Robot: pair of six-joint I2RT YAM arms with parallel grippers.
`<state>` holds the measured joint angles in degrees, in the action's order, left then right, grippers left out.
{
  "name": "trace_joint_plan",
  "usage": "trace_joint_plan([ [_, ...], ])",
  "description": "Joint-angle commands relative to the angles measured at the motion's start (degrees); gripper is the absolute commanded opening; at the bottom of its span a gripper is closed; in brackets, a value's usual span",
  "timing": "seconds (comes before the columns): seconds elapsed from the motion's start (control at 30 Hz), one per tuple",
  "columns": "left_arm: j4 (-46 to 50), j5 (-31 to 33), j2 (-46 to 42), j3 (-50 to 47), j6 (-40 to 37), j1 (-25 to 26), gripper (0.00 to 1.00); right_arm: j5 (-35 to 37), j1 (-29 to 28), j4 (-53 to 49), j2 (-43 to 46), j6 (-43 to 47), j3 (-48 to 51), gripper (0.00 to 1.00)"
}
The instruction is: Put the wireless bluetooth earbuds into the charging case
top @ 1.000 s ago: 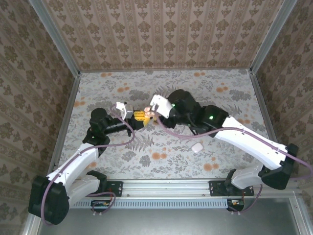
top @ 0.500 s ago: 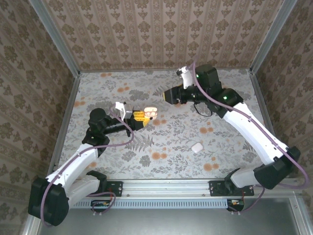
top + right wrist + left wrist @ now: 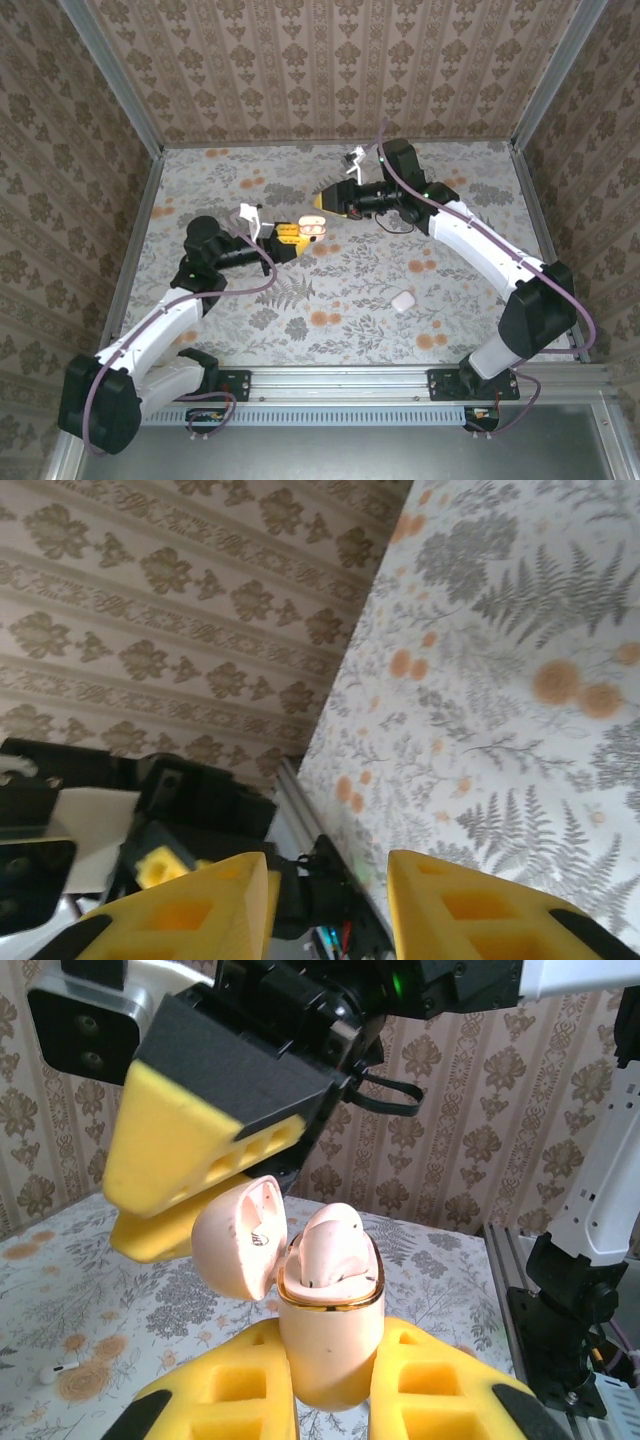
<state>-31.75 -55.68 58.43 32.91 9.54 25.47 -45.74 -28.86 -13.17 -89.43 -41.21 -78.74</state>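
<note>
The charging case [image 3: 330, 1330] is pale pink with a gold rim, and its lid [image 3: 240, 1235] is hinged open to the left. My left gripper [image 3: 330, 1370] is shut on its body, holding it upright above the table [image 3: 308, 230]. A pale rounded piece [image 3: 335, 1250] sits in the case's mouth; I cannot tell if it is an earbud. One tiny white earbud [image 3: 55, 1370] lies on the table at lower left. My right gripper [image 3: 325, 200] hovers just behind and above the open lid, its yellow fingers [image 3: 190, 1150] apart with nothing between them.
A small white rounded box [image 3: 403, 300] lies on the floral tabletop [image 3: 330, 320], right of centre and nearer the front. Wallpapered walls and metal rails [image 3: 140, 230] enclose the table on three sides. The right arm's base [image 3: 580, 1280] stands beyond the case.
The right gripper left the case, swung toward the back right, then came back close to the lid with its jaws narrower. The left gripper kept the case still.
</note>
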Motion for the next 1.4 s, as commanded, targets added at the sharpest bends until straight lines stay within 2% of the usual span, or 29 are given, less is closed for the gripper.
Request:
trace_joint_plan([
  [0.0,-2.7,0.0,0.3,1.9,0.8,0.2,0.0,-5.1,-1.0,3.1,-0.5,-1.6,0.4,0.36],
  [0.97,-0.6,7.3,-0.3,0.5,0.3,0.3,0.0,-8.3,-2.3,-2.8,5.4,7.2,1.9,0.32],
  [1.17,0.6,7.7,-0.7,0.3,0.2,0.2,0.0,-2.0,-1.6,-5.2,8.0,9.0,2.8,0.34],
  [1.37,0.8,10.7,-0.9,-1.7,0.6,-0.2,0.0,11.4,1.2,-11.8,12.2,10.2,3.8,0.42],
])
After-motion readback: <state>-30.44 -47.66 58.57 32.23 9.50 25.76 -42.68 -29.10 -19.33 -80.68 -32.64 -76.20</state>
